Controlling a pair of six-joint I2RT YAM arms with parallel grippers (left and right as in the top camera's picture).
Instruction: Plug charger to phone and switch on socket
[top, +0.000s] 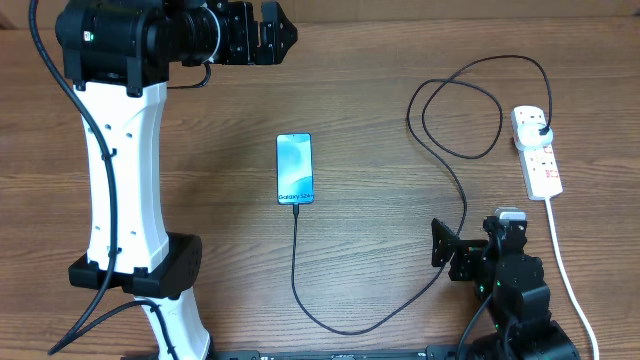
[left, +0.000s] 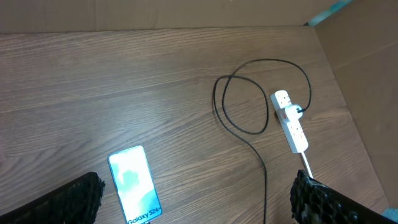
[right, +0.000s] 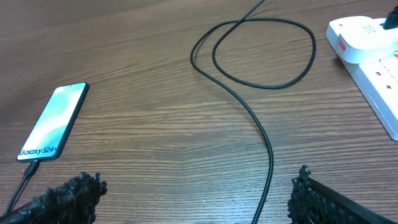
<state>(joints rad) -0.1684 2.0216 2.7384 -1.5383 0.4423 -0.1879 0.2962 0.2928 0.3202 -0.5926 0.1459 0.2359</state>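
Cable (top: 294, 250) is sitting in phone (top: 294, 168) & socket (top: 540, 165). L pincer (left: 196, 193) & R pincer (right: 193, 193) are hanging spread, empty. Socket's lying front-right of R pincer, ready for a switch press.

Overhead looks straight down on the whole table (top: 380, 80). Left wrist view is high and far, tilted down across it. Right wrist view sits low and close to the wood. All three share the phone (top: 294, 168), charger (top: 295, 245) loop and socket (top: 537, 150).
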